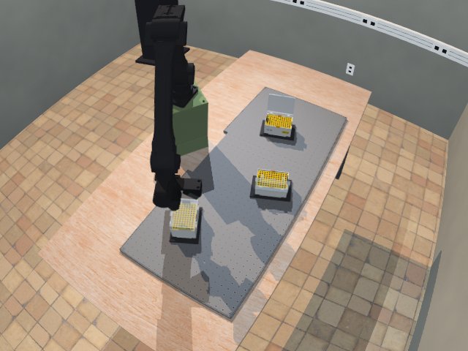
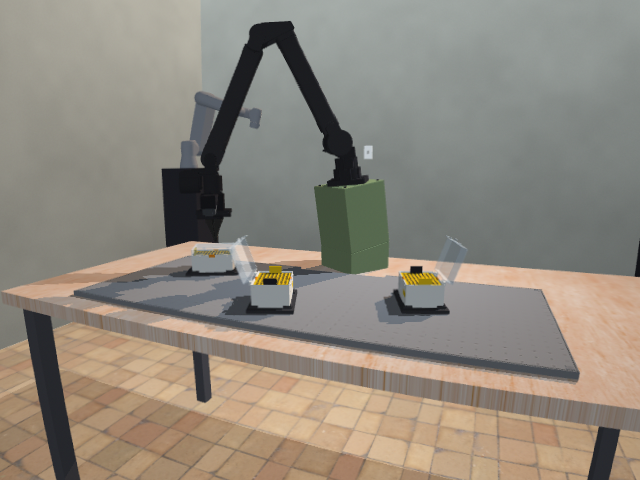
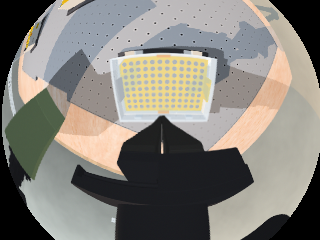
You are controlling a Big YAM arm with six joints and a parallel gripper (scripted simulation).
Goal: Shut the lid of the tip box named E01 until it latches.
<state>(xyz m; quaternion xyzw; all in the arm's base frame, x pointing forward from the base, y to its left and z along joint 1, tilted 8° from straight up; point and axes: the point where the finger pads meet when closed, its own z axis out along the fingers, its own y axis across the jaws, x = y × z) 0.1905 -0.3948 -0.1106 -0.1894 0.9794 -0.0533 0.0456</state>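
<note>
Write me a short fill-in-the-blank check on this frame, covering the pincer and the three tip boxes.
1. The black pincer has its fingers ____.
2. The grey perforated board carries ____ white tip boxes with yellow tip racks.
3. The arm stands on a ____ block.
4. The pincer hangs above the white tip box whose clear lid lies ____.

Missing words: shut; three; green; down

Top view looks down steeply; exterior faces the table [image 2: 320,356] from low — wrist view hangs close above.
</note>
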